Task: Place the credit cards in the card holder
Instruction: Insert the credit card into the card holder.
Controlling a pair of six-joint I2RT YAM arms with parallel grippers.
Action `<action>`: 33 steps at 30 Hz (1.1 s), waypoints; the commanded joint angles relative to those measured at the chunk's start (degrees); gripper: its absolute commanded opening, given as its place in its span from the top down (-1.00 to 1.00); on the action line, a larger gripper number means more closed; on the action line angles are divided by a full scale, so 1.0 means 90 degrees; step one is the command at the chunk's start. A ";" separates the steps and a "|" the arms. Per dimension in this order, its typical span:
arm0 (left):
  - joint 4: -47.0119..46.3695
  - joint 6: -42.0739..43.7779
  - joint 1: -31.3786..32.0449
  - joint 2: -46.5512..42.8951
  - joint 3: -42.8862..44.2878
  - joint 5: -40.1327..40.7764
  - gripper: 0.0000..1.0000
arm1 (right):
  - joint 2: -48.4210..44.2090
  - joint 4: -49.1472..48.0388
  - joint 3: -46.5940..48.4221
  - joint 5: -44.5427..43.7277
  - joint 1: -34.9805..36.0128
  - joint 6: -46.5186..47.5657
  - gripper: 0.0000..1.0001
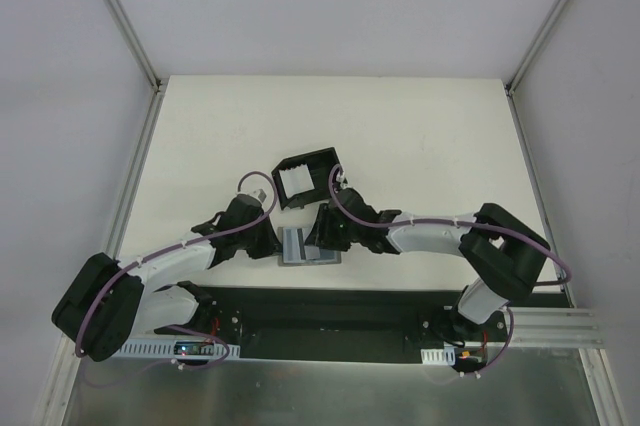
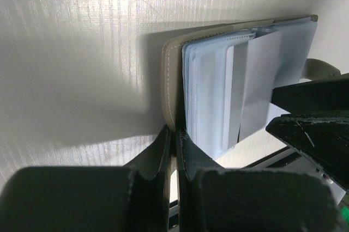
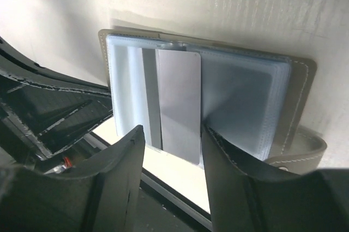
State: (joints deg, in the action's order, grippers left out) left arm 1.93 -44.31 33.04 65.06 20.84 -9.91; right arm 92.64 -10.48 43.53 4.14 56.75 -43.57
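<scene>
Right pincer (image 3: 173, 131) stands open astride a credit card (image 3: 179, 101) jutting from the grey wallet (image 3: 294, 96); left pincer (image 2: 175, 132) clamps the wallet's edge. Grip flat, pull straight; card holder (image 1: 305, 174) sits just beyond the wallet.

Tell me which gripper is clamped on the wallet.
The left gripper: it pinches the wallet's edge, while the right gripper stands open astride the protruding card.

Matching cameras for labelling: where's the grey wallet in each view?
Top external: grey wallet just below centre, lying open.
Left wrist: right of centre, clear sleeves facing the camera.
Right wrist: centre, spread across the frame.
Shared landmark: the card sticking out of a sleeve, seen in both wrist views; just a small strip from above.
</scene>
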 commanded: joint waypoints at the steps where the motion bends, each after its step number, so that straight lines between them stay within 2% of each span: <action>1: 0.0625 0.0217 0.0030 0.0008 -0.0216 0.0320 1.00 | -0.0001 0.1086 0.0475 -0.0421 0.0149 0.0573 0.02; 9: 0.0625 0.0275 0.0030 0.0076 -0.0216 0.0340 1.00 | 0.0166 0.1350 0.0896 -0.0421 0.0335 0.0857 -0.03; 11: 0.0625 0.0256 0.0030 0.0047 -0.0235 0.0340 1.00 | 0.0146 0.1340 0.0906 -0.0421 0.0374 0.0915 -0.17; 12: 0.0625 0.0227 0.0030 0.0047 -0.0245 0.0340 1.00 | 0.0136 0.1340 0.0906 -0.0421 0.0374 0.0925 -0.18; 25: 0.0625 0.0227 0.0030 0.0027 -0.0265 0.0349 1.00 | 0.0429 0.1194 0.1081 -0.0265 0.0384 0.0993 -0.20; 30: 0.0625 0.0207 0.0030 0.0008 -0.0284 0.0379 1.00 | 0.0059 0.1456 0.0925 -0.0938 0.0355 0.1042 -0.22; 33: 0.0625 0.0227 0.0030 0.0018 -0.0265 0.0359 1.00 | 0.0058 0.1526 0.0906 -0.1027 0.0325 0.1043 -0.22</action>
State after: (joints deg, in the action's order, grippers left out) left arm 1.87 -44.14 33.04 64.79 20.60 -9.91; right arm 95.29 0.16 51.55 -0.89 59.90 -35.27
